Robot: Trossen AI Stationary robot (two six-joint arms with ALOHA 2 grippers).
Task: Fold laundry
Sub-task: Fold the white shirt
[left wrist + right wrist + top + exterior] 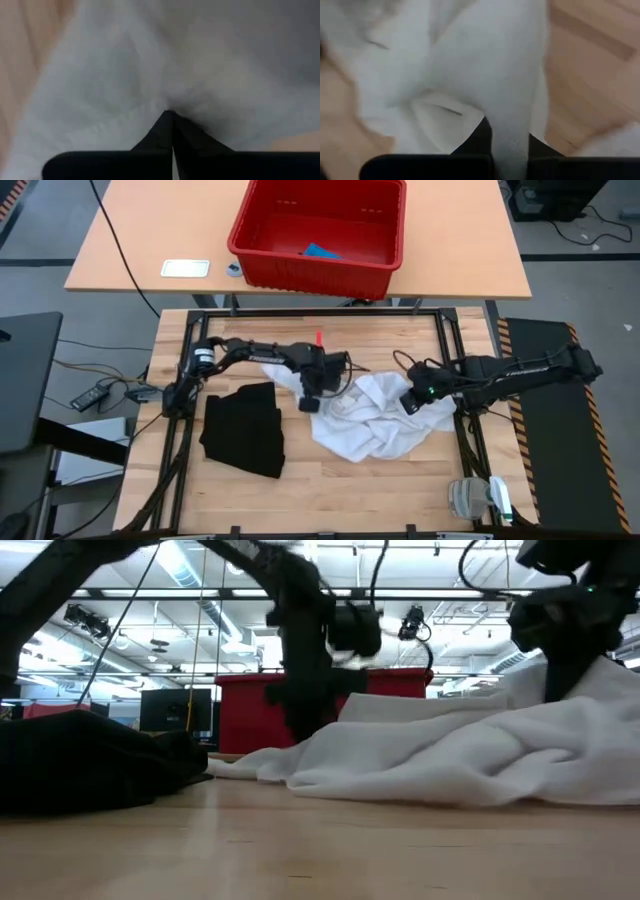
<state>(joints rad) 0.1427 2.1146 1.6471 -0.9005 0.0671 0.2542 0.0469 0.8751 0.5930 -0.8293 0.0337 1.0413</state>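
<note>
**Both claws pinched on the white shirt**

Crumpled white cotton T-shirt [470, 755] fills the near ground of your low view, heaped on the pale wooden slat table [380, 485]. From above, you see it just right of the table's centre, spreading toward 4 o'clock.

Start at your left. At 9 o'clock from the shirt lies the folded black cloth garment [245, 427], flat on the wood and just apart from the shirt's edge. Your left gripper [309, 404] sits between the two, at the shirt's 9 o'clock rim. Its wrist camera shows the two dark fingers [167, 131] pressed together with a puckered fold of white fabric caught at their tips, so that claw is clenched on the shirt.

Moving right, your right gripper [412, 400] is at the shirt's 3 o'clock side, low over the cloth. Its wrist camera shows a band of white fabric running down between the dark fingers [475, 137], so it too is grasping the shirt.

At 12 o'clock, well apart on the second tan table [130, 240], stands the red plastic slotted basket [320, 270]. A small bright blue cloth piece [320, 251] lies on its floor. Left of the basket you have a flat white rectangular object [185, 268].
</note>
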